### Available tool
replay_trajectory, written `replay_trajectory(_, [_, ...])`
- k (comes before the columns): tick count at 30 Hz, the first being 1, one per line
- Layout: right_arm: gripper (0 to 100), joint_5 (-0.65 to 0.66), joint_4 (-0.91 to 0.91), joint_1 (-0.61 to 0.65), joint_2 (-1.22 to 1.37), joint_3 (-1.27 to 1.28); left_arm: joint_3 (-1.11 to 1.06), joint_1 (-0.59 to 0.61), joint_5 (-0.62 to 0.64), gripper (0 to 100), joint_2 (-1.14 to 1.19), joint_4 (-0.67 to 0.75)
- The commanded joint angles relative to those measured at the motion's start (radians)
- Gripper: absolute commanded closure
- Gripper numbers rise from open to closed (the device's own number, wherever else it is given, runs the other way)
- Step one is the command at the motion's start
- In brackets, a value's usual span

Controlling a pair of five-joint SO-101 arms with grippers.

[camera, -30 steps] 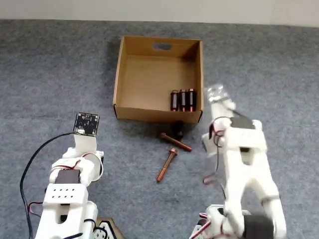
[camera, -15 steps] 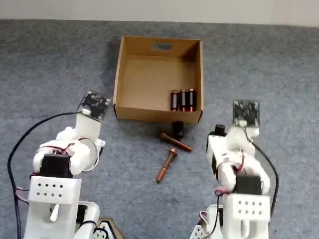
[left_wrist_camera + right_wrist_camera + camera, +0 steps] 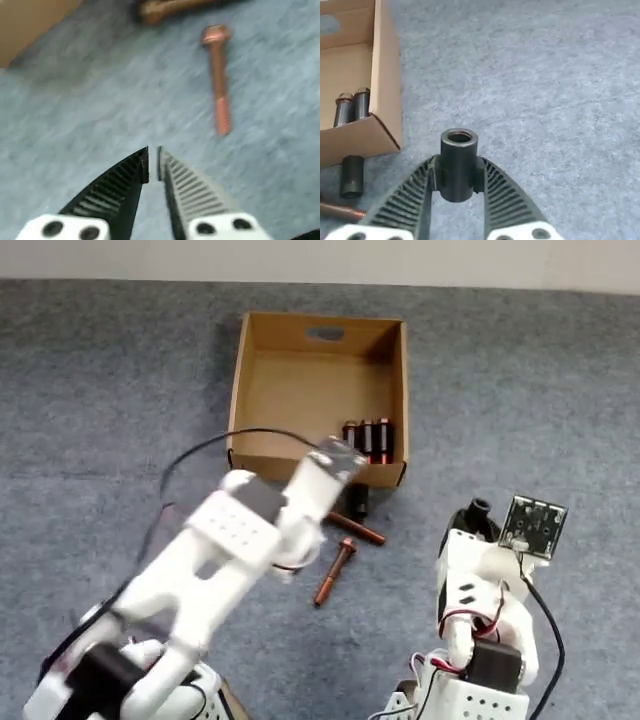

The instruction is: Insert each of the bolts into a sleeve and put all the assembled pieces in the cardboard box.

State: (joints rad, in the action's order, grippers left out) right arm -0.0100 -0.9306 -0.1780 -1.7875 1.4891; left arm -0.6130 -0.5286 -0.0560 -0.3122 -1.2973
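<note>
Step in hand: by my judgement, fetching a bolt for the sleeve already gripped. Three assembled pieces [image 3: 367, 440] lie in the cardboard box [image 3: 240, 390], and two bolts and a loose sleeve [image 3: 357, 502] lie outside it.
Left gripper [image 3: 153, 162]: fingers pressed almost together, with nothing between them.
Nearest bolt [image 3: 218, 80]: flat on the carpet [image 3: 75, 100], ahead of the left fingertips and off to one side, apart from them. Its threaded end is the nearer one and its head points away.
Second bolt [image 3: 170, 7]: farther ahead, beyond the first.
Right gripper [image 3: 458, 169]: fingers pinching a black sleeve [image 3: 459, 150], whose open bore stands out past the fingertips.
Next move: the left fingers probably need to spread, straddle the shank and close. The bolt's tip then has to line up with the bore.
View differences: the left wrist view settles the finger gap and which way the bolt's head lies. The high view adds the layout, with both bolts [image 3: 335, 570] near the box front and three pieces inside. The right wrist view catches two of those pieces.
</note>
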Motion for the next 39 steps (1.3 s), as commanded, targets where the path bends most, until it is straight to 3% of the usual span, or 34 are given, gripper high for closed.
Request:
replay_trajectory(1, [99.2, -0.011, 0.021, -0.015, -0.038, 0.007, 0.068, -0.101, 0.064, 84, 0.128, 0.077])
replay_trajectory(3, [99.2, -0.011, 0.021, -0.019, -0.038, 0.007, 0.084, -0.127, 0.1, 80, 0.197, 0.115])
replay_trajectory(14, [99.2, -0.011, 0.021, -0.015, -0.038, 0.007, 0.151, -0.142, 0.12, 80, 0.438, 0.305])
replay_trajectory(18, [99.2, -0.011, 0.022, -0.015, -0.038, 0.007, 0.229, -0.099, 0.121, 80, 0.506, 0.293])
replay_trajectory(22, [99.2, -0.011, 0.024, -0.015, -0.038, 0.007, 0.288, -0.073, 0.117, 81, 0.542, 0.193])
replay_trajectory(26, [99.2, -0.011, 0.025, -0.015, -0.038, 0.007, 0.317, -0.071, 0.112, 100, 0.542, 0.155])
replay_trajectory(31, [99.2, -0.011, 0.022, -0.015, -0.038, 0.007, 0.309, -0.07, 0.112, 99, 0.538, 0.132])
replay_trajectory(35, [99.2, -0.011, 0.022, -0.013, -0.038, 0.007, 0.308, -0.01, 0.11, 99, 0.417, 0.049])
replay_trajectory(39, [99.2, -0.012, 0.022, -0.013, -0.038, 0.007, 0.306, 0.124, 0.112, 99, 0.16, 0.006])
